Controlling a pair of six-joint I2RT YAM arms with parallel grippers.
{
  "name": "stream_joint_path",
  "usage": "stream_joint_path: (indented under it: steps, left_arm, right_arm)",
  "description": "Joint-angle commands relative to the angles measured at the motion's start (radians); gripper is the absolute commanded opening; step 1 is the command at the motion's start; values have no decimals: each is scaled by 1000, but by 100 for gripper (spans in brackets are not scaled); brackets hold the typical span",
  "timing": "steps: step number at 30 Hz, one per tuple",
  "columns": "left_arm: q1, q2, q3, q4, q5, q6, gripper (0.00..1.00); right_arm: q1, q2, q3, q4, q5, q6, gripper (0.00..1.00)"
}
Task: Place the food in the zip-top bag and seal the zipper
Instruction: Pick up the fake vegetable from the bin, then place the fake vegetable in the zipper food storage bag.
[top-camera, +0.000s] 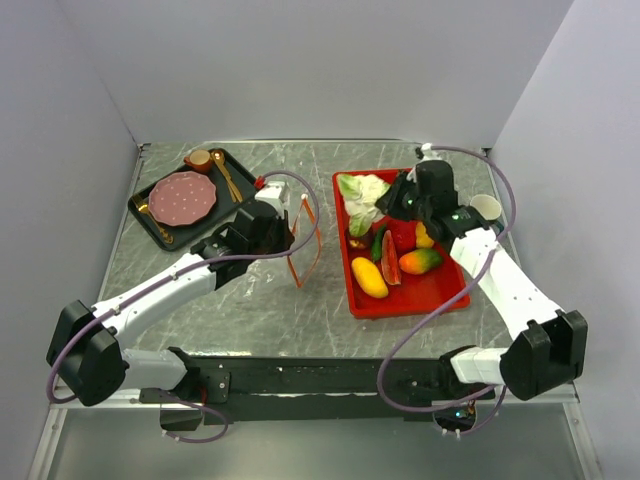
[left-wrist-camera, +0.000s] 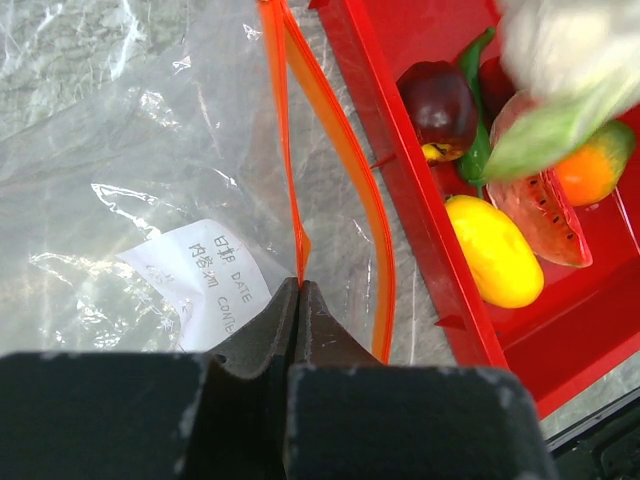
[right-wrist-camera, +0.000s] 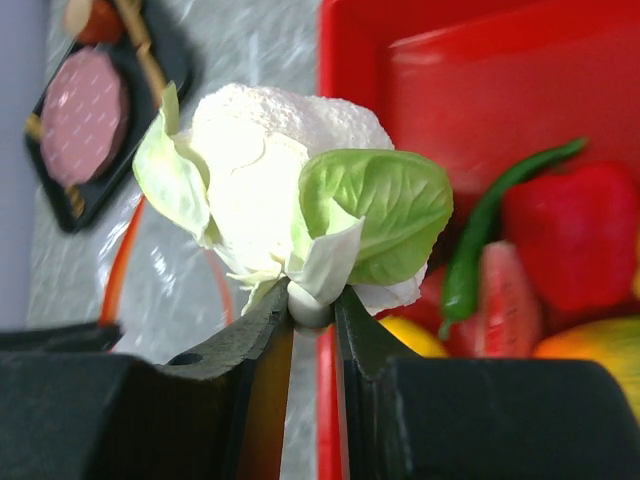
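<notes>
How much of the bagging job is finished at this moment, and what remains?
No food shows in the zip-top bag yet. In hand: the left fingers pinch the zipper, holding the mouth open; the right fingers grip the leafy vegetable above the red tray. Left: bag it, then the yellow fruit, watermelon slice and other pieces, then seal.

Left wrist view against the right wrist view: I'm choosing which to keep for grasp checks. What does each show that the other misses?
Only the left wrist: the white label on the zip-top bag. Only the right wrist: the right hand shut on the leafy vegetable, and the pink plate. Both: the red tray, watermelon slice, green chili.
</notes>
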Motion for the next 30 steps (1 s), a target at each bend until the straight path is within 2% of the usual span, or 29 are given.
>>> stream_joint_path:
  steps: [1, 6, 14, 21, 30]
  left_arm:
    - [2, 18, 48, 33, -17, -20, 1]
    - [2, 30, 48, 38, -30, -43, 1]
    - [2, 30, 39, 41, -62, -81, 1]
    - [4, 33, 37, 56, -64, -121, 1]
    - [2, 25, 42, 67, -74, -138, 1]
  right_arm:
    - [79, -24, -23, 35, -42, 80, 13]
    - [148, -33, -61, 123, -50, 181, 13]
    - [195, -8, -78, 141, -27, 258, 13]
    - [235, -24, -170, 296, 37, 420, 13]
    - [292, 24, -199, 319, 86, 451, 11]
